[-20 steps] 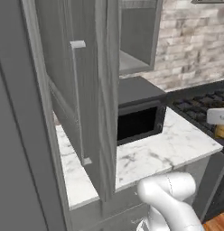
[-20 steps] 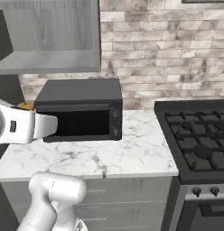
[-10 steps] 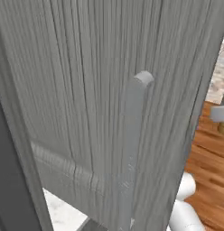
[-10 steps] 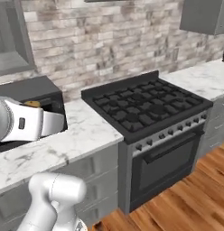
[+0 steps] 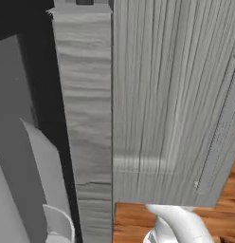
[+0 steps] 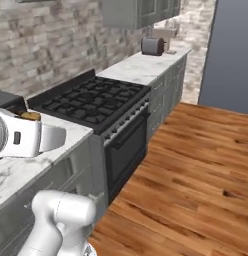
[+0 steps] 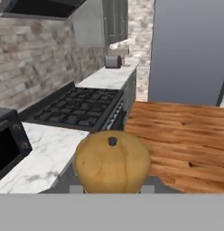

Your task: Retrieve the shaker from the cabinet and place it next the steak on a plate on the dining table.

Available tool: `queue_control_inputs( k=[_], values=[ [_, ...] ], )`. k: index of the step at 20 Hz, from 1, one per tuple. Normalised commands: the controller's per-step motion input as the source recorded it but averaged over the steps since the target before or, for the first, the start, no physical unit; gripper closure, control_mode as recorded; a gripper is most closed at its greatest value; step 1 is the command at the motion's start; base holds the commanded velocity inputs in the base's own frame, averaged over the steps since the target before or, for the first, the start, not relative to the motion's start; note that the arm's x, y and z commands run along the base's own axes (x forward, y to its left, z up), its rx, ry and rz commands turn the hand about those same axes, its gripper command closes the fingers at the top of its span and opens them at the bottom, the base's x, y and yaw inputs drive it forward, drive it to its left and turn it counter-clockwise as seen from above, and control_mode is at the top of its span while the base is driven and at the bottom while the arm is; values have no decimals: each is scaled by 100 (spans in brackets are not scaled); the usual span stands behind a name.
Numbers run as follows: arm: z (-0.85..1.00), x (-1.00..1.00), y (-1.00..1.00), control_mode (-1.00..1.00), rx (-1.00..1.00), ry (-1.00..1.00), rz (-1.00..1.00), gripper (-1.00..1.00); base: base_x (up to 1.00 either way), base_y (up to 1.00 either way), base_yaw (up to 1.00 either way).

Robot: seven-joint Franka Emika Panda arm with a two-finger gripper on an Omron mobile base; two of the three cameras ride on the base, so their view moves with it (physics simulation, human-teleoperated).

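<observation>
The shaker (image 7: 112, 161) sits apparently clamped between the gripper (image 7: 112, 188) fingers, top showing.

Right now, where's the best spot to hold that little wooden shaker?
Hold the shaker around its sides just under the rounded top, one finger on each side. That looks like how the tool has it in the hand view: the round brown dome with its small dark dot pokes up between the fingertips. The narrower body below is hidden.
</observation>
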Motion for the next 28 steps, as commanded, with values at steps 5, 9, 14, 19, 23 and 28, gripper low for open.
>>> queue_control_inputs(
  k=[5,9,14,19,23,28],
  values=[
    [0,0,0,100,0,0,0,100,0,-49,-83],
    [0,0,0,100,0,0,0,100,0,-33,-89],
    [0,0,0,100,0,0,0,100,0,-38,-87],
    [0,0,0,100,0,0,0,100,0,-57,-81],
    [0,0,0,100,0,0,0,100,0,-69,-75],
    [0,0,0,100,0,0,0,100,0,-90,-70]
  ],
)
